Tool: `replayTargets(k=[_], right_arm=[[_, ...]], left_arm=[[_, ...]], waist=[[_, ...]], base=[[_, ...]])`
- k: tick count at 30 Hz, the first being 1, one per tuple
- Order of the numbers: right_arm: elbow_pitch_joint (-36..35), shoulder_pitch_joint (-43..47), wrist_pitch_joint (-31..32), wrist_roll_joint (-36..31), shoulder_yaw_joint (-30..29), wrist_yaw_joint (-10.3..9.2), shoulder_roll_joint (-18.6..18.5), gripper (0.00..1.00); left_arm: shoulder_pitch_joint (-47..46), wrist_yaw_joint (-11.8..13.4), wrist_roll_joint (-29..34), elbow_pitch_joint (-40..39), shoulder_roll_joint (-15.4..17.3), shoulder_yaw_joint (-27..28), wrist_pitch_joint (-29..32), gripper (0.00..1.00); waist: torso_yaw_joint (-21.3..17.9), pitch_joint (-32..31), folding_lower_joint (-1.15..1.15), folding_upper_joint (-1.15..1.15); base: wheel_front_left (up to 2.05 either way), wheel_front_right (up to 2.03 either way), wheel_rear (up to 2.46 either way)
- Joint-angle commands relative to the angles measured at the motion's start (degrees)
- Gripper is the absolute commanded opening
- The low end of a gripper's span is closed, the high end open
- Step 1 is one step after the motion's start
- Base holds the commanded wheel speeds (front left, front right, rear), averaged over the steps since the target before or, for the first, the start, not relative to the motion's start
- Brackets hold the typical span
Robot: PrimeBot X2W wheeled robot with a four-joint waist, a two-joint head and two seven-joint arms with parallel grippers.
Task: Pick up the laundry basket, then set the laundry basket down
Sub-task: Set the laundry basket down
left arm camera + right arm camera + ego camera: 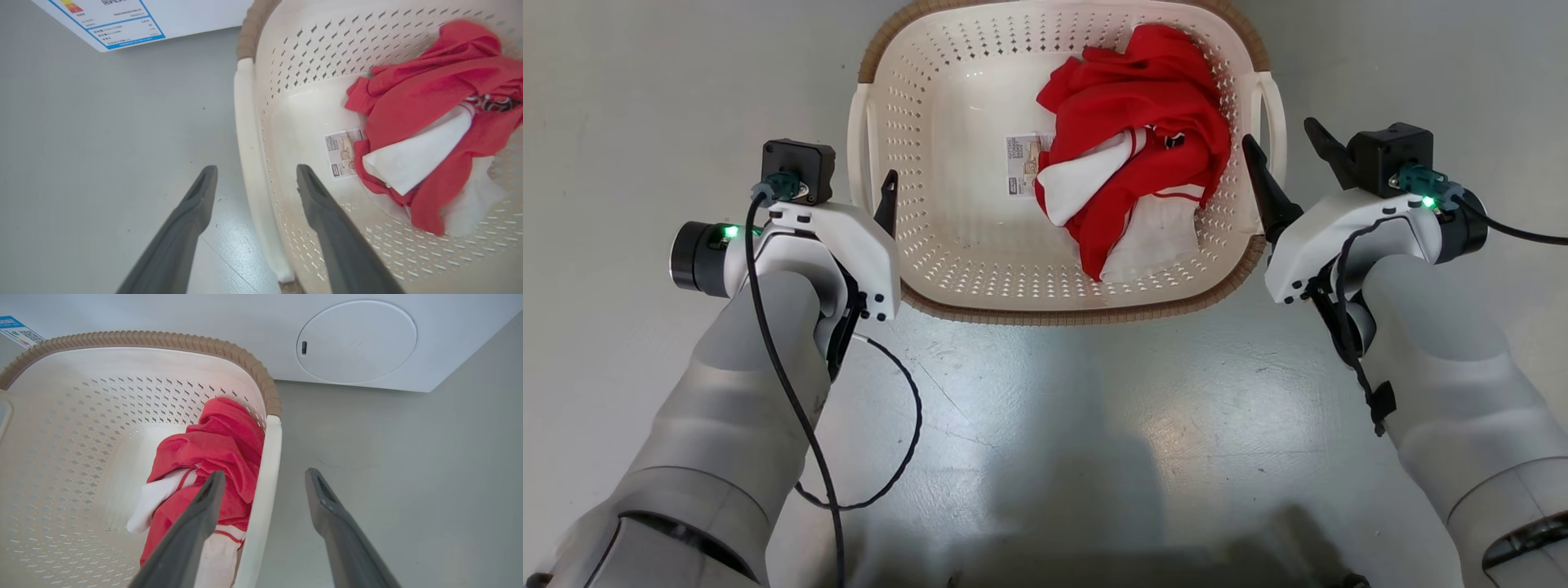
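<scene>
Left gripper [257, 169] is spread wide, 1 finger outside the basket's left handle [245, 122], 1 inside the wall, clamping nothing. Between the arms, the laundry basket [947, 269] sits on the grey floor [1054, 392], red-and-white clothes [1143, 155] inside. Right gripper [265, 473] is likewise parted, astride the right handle [1276, 98].

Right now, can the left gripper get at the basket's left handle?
Likely yes: the left gripper is open, one finger outside and one inside the laundry basket, straddling its white handle, with nothing between.
</scene>
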Motion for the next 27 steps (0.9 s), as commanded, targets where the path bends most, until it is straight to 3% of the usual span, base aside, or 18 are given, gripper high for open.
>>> replayTargets(k=[1, 16, 27], right_arm=[[-1.07, 3.70, -0.77, -1.20, -0.23, 0.26, 1.23, 1.00], [-2.88, 6.68, -0.78, -5.99, -6.48, 0.26, 2.34, 1.00], [-6.22, 10.85, -0.78, -9.58, -11.38, 0.26, 2.54, 1.00]], left_arm=[[-0.23, 0.52, -0.83, 0.12, 1.71, 1.07, -0.36, 1.00], [1.38, 0.49, -1.91, 1.00, 1.76, 1.37, -0.36, 1.00], [7.04, 0.62, -2.44, -3.42, 1.64, 4.04, -0.36, 1.00]], waist=[[-0.01, -0.26, 0.00, 0.00], [-0.58, -3.42, 0.00, 0.00], [-0.43, -11.30, 0.00, 0.00]], base=[[0.00, 0.00, 0.00], [0.00, 0.00, 0.00], [0.00, 0.00, 0.00]])
